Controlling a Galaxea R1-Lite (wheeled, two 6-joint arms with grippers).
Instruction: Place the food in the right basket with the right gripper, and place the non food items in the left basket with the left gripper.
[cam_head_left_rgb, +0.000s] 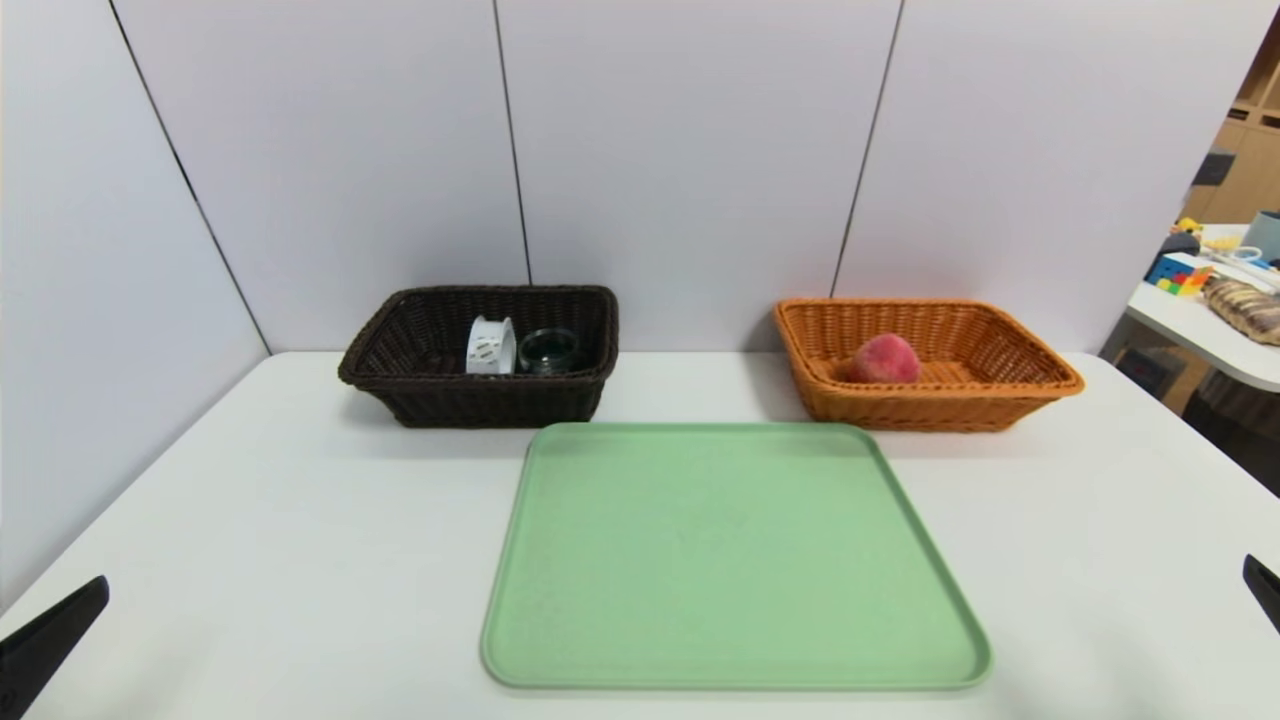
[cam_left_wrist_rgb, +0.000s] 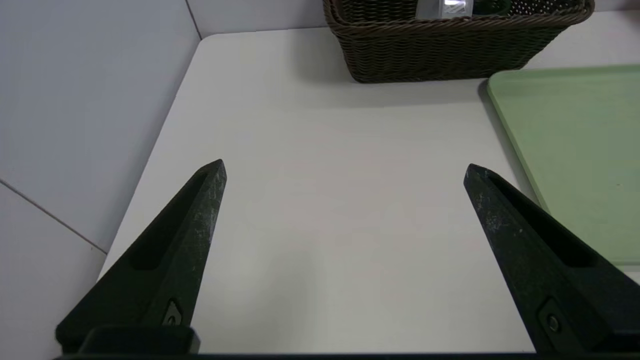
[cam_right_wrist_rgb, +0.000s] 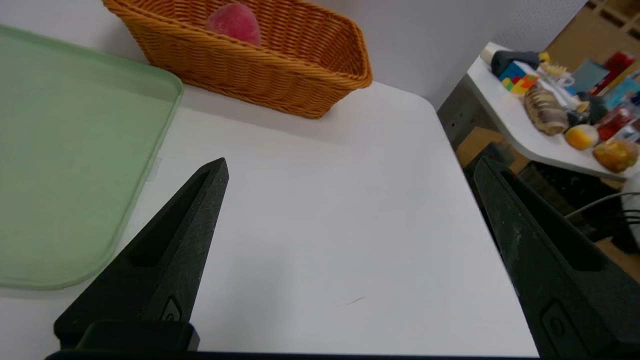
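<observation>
The peach (cam_head_left_rgb: 884, 359) is lying inside the orange basket (cam_head_left_rgb: 1040, 385), toward its left half, on the far right part of the white surface (cam_head_left_rgb: 300, 560). The white band (cam_head_left_rgb: 490, 346) is standing on its edge inside the dark basket (cam_head_left_rgb: 400, 385), and the glass cup (cam_head_left_rgb: 548, 350) is sitting just beside it on the band's right; whether the two are touching cannot be told. The dark basket is standing at the far left of the surface, well apart from the orange one, with both backing onto the pale wall panels.

A green tray (cam_head_left_rgb: 560, 650) is lying between and in front of the two baskets, its far edge coming close to both, with nothing resting on it.

The left gripper (cam_left_wrist_rgb: 345, 167) is hanging over the bare surface near the left front corner, to the left of the tray, its jaws spread wide and holding nothing. The right gripper (cam_right_wrist_rgb: 350, 162) is hanging over the bare surface to the right of the tray, near the right edge, its jaws likewise spread wide and holding nothing. In the head view only a dark tip of each is showing at the lower corners.

Beyond the right edge, a second table (cam_head_left_rgb: 1190, 320) is carrying a clutter of coloured objects.
</observation>
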